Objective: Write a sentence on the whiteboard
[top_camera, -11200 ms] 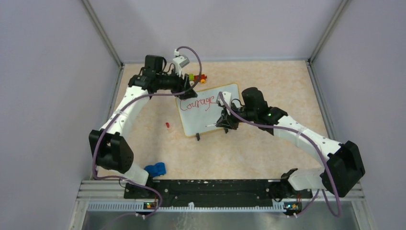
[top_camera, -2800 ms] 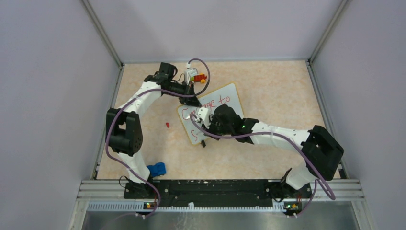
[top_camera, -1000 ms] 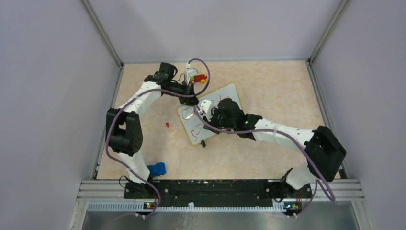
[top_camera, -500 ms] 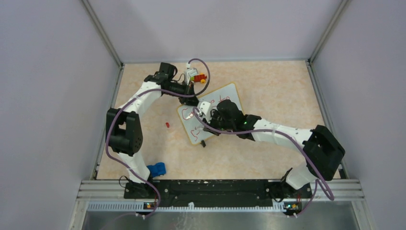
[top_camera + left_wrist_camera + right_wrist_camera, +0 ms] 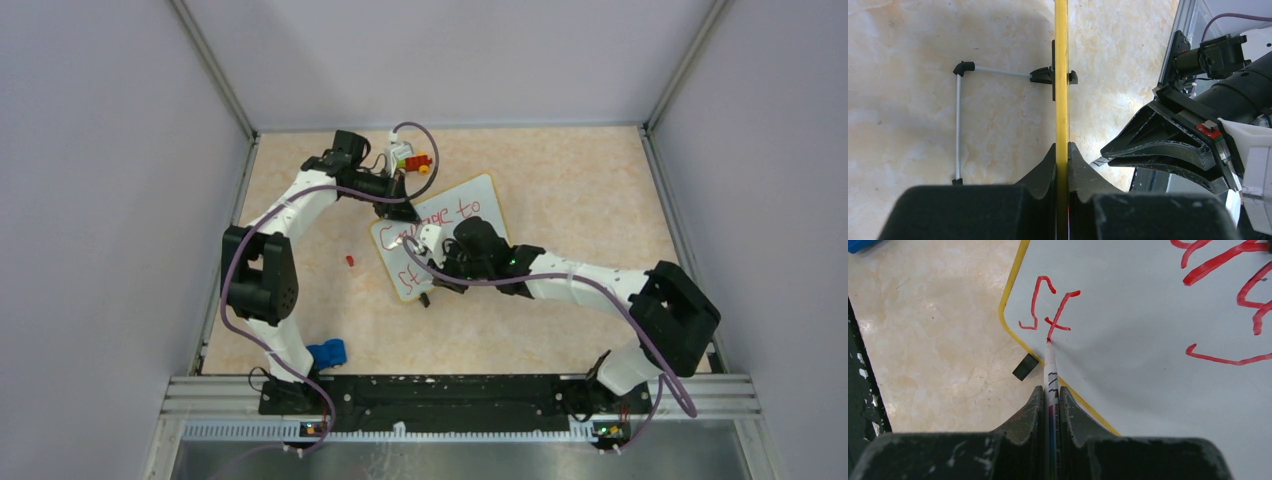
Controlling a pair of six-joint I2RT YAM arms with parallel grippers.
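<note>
Top view: a table (image 5: 560, 180) of pale, marbled beige laminate, matte and flat, walled by plain grey panels. The whiteboard (image 5: 445, 212) lies near the table's middle, its long axis running from 8 o'clock to 2 o'clock. It is a glossy white rectangle with rounded corners and a thin yellow rim.

Left wrist view: the left gripper (image 5: 1061, 150), of matte black plastic, is closed flat on the board's rim, which runs edge-on as a narrow yellow line toward 12 o'clock. A black clip foot (image 5: 1053, 76) straddles that rim. From the clip a thin bare-metal wire leg (image 5: 958, 120) bends at a right angle over the table.

Right wrist view: the right gripper (image 5: 1050, 392), scuffed black, is clamped on a slim white marker (image 5: 1051, 370) with printed lettering. The marker's red tip touches the board at 12 o'clock from the fingers. The sentence (image 5: 1048, 310) consists of glossy red strokes. "St" stands just inside the rounded corner, and parts of larger letters cross the frame at 2 o'clock. A second black foot (image 5: 1025, 366) juts from the rim at 10 o'clock from the fingers.

In the top view, "to" is legible on the upper line. A blue object (image 5: 325, 352) lies at 7 o'clock from the board, a small red piece (image 5: 350, 260) at 9 o'clock, and coloured blocks (image 5: 415, 160) at 12 o'clock.
</note>
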